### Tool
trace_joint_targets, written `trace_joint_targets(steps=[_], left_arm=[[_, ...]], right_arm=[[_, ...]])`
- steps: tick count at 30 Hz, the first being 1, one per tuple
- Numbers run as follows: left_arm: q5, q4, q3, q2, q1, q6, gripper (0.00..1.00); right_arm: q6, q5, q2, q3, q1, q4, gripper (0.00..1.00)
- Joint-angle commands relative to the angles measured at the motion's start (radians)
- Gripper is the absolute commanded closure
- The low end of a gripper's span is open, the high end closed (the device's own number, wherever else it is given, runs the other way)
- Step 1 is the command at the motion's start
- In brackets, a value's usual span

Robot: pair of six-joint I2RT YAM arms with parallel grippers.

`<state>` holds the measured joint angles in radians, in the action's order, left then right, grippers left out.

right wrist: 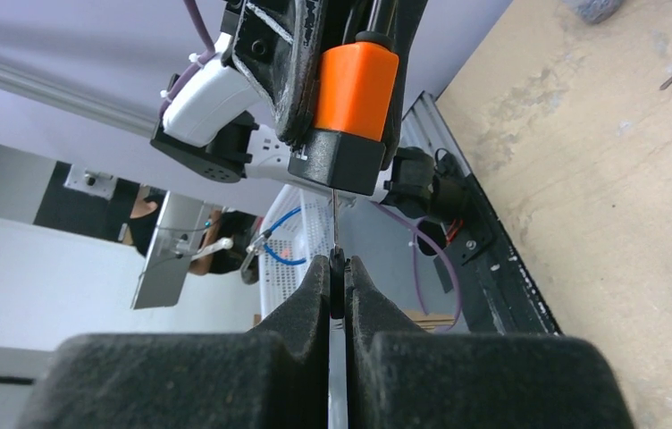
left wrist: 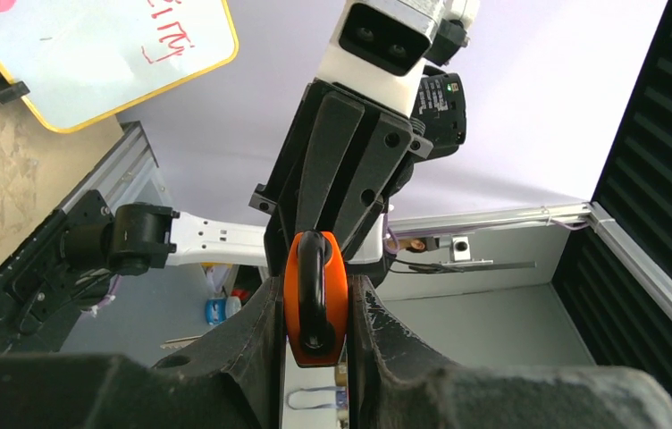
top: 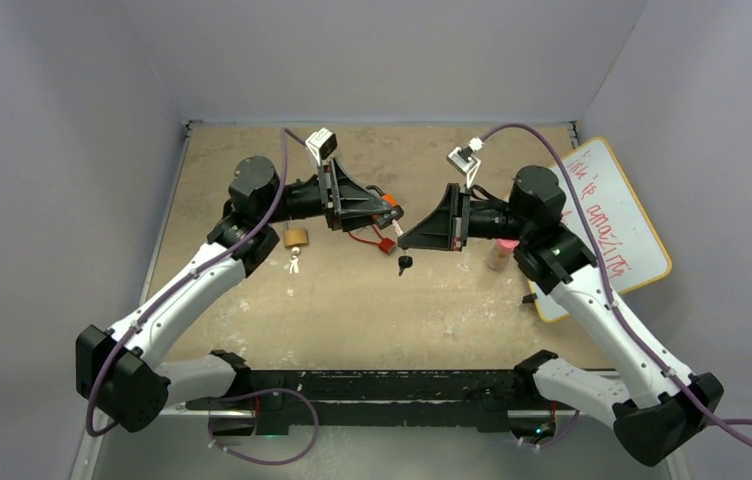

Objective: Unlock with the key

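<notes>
Above the table [top: 352, 310], we see the L pincer [top: 395, 214] clamped on an orange padlock [right wrist: 357, 85]. The R pincer [right wrist: 337, 275] is pinched tight on a key [right wrist: 334, 223], whose blade reaches the lock's black base just ahead of its tips.

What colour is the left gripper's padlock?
The padlock is orange and black; best in right wrist view.

orange plastic-cased padlock [left wrist: 315, 299]: smooth, glossy | thin grey metal key blade [right wrist: 335, 219]: smooth | brown wooden tabletop [top: 352, 300]: matt, scuffed, rough | small brass padlock [top: 296, 237]: shiny metal
</notes>
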<state>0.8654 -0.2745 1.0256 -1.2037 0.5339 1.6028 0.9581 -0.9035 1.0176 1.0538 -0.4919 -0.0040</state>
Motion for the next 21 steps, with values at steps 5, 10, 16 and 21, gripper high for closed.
trace_joint_targets(steps=[5,10,16,21], left_arm=[[0.093,-0.032,0.039,0.031,0.01,-0.082,1.0],[0.094,-0.023,0.036,0.03,0.011,-0.098,1.0],[0.096,-0.019,0.039,0.036,0.01,-0.119,1.0],[0.09,0.028,0.061,0.04,0.011,-0.203,1.0]], right_arm=[[0.109,-0.079,0.04,0.012,0.008,0.146,1.0],[0.17,-0.099,0.045,0.004,0.009,0.218,1.0],[0.176,-0.074,0.054,0.016,0.013,0.193,1.0],[0.197,-0.045,0.087,0.034,0.016,0.145,1.0]])
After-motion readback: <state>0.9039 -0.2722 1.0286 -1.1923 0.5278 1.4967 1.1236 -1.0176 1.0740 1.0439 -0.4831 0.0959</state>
